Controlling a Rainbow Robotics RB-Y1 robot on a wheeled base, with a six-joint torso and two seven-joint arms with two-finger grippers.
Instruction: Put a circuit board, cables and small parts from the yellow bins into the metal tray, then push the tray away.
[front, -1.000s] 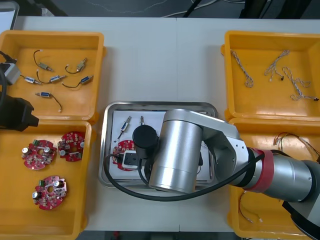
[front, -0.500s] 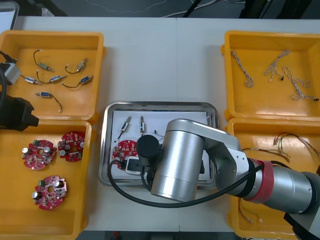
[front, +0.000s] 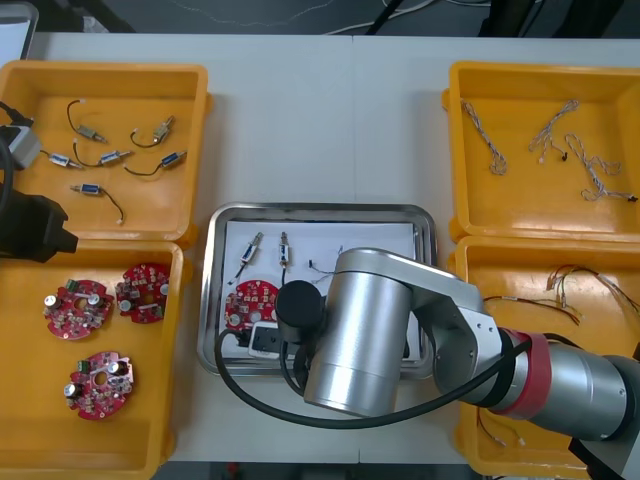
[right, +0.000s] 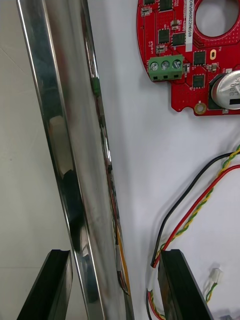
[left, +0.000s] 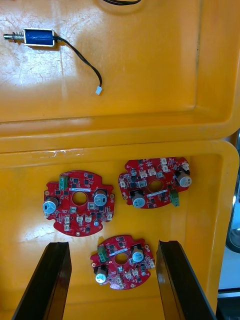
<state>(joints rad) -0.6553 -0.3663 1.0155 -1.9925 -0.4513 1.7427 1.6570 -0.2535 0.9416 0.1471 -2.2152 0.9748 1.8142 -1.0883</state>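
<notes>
The metal tray (front: 320, 210), white inside, lies at mid table and holds a red circuit board (front: 250, 303), two small metal parts (front: 251, 250) and cables. My right arm (front: 370, 330) covers its near half. In the right wrist view my right gripper (right: 115, 287) is open astride the tray's shiny rim (right: 65, 125), with one finger outside and one inside. Past the inner finger lie a red and yellow cable (right: 200, 200) and the circuit board (right: 190, 55). My left gripper (left: 114, 280) hangs open above three circuit boards (left: 80, 207) in the near left bin.
The far left bin (front: 190, 150) holds several small metal parts. Twisted cables (front: 545, 130) lie in the far right bin and red and yellow cables (front: 570, 285) in the near right one. My left arm (front: 30, 225) is parked over the left bins.
My right arm has drawn back toward the tray's near edge. This has uncovered the circuit board and more of the white inside. The left arm has not moved.
</notes>
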